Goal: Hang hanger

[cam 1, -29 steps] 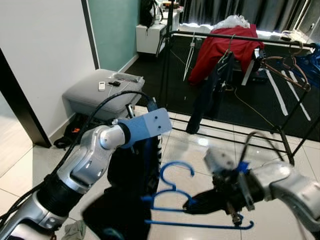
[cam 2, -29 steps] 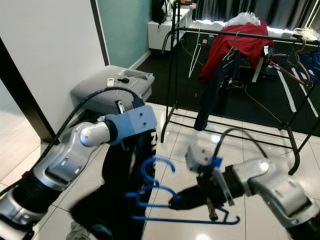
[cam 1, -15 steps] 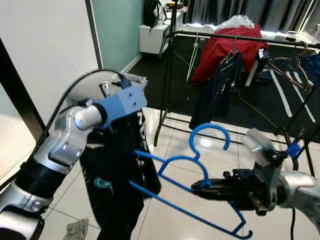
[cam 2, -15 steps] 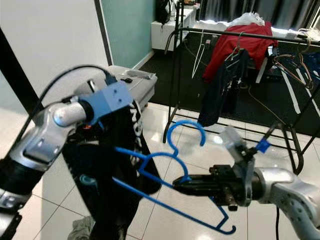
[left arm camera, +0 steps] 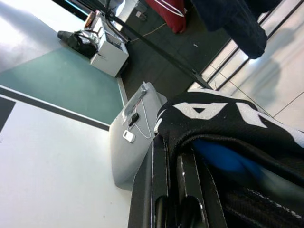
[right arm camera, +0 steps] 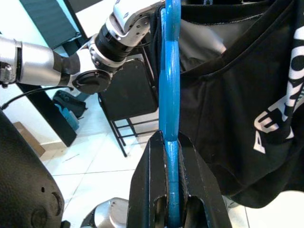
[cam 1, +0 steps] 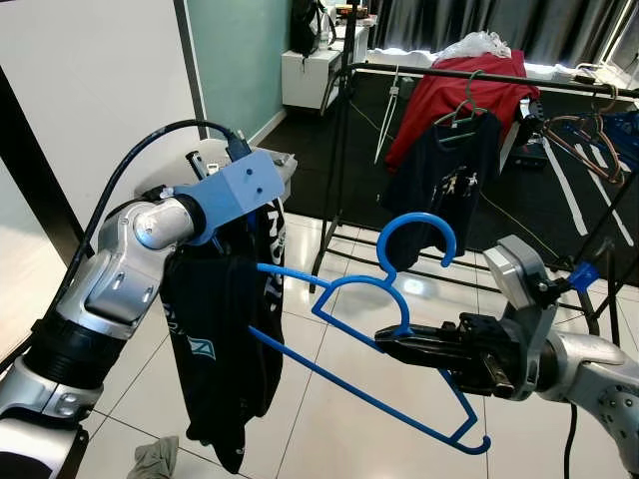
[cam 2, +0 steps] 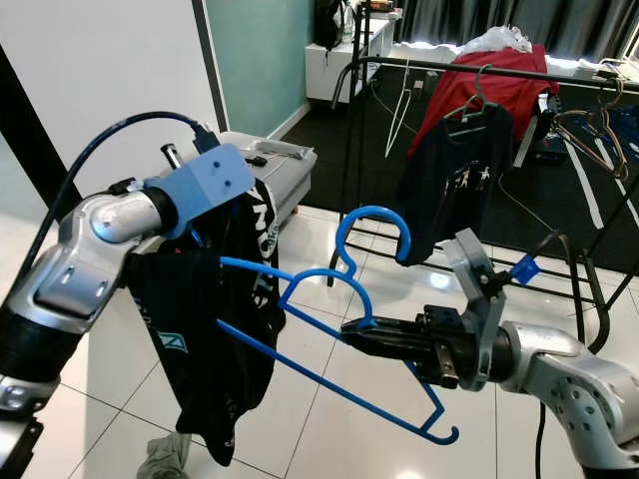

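Grey ottoman (cam 1: 205,170); white cabinet (cam 1: 312,75)

Hanger and shirt lifted up a little

Over the last second the right gripper (cam 1: 394,344) has raised the blue plastic hanger (cam 1: 374,344) a little, its hook now pointing up. The left gripper (left arm camera: 173,216) has hoisted the black printed T-shirt (cam 1: 225,349), which now hangs full length with one hanger arm reaching into it.
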Robot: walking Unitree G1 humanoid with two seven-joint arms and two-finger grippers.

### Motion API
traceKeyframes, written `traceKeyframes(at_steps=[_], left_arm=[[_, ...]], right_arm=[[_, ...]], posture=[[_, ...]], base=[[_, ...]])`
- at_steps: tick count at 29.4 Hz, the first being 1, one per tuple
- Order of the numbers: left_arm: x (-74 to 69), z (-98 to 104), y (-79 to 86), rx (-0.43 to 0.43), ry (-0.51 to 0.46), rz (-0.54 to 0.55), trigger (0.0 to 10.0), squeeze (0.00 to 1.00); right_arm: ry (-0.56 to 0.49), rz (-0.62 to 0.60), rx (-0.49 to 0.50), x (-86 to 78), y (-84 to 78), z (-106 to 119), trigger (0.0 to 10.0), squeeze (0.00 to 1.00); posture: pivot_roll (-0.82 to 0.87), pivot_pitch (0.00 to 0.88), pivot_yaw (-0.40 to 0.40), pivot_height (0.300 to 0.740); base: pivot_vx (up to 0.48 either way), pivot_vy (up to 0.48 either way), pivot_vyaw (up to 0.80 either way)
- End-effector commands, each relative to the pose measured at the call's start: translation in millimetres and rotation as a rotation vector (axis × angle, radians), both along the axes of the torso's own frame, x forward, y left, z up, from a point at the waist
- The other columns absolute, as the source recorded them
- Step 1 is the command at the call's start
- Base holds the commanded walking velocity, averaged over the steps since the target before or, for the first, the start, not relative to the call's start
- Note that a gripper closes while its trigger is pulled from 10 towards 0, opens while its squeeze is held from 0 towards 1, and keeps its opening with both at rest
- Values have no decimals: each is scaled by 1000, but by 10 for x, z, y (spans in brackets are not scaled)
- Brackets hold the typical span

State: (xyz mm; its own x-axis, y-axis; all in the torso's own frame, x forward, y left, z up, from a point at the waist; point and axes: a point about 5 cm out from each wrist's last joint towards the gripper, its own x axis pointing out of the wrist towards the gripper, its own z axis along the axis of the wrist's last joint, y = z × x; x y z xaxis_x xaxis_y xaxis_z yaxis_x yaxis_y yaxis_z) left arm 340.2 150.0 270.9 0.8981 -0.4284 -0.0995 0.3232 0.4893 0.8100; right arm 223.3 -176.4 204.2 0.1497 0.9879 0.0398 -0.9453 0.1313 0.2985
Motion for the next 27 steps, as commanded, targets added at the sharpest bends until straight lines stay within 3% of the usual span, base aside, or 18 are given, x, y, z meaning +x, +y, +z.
traceKeyframes(at_steps=[1,9,19,26,27], left_arm=[[23,36,11,-5,-8,-4,10000,0],[138,226,227,-116,-53,116,10000,0],[141,250,244,-137,-39,130,10000,0],[150,208,241,-142,-12,124,10000,0],[137,134,166,-140,20,90,10000,0]], right_arm=[[-59,18,90,-24,40,137,10000,0],[-12,-29,135,-37,4,57,10000,0],[29,-93,76,1,14,-106,10000,0],[2,-68,181,-6,45,27,10000,0],[-26,-44,231,-7,76,130,10000,0]], posture=[[-21,0,-2,740],[-26,0,4,740],[-23,0,8,740],[-18,0,7,740],[-19,0,10,740]], base=[[0,0,0],[0,0,0],[0,0,0],[0,0,0],[0,0,0]])
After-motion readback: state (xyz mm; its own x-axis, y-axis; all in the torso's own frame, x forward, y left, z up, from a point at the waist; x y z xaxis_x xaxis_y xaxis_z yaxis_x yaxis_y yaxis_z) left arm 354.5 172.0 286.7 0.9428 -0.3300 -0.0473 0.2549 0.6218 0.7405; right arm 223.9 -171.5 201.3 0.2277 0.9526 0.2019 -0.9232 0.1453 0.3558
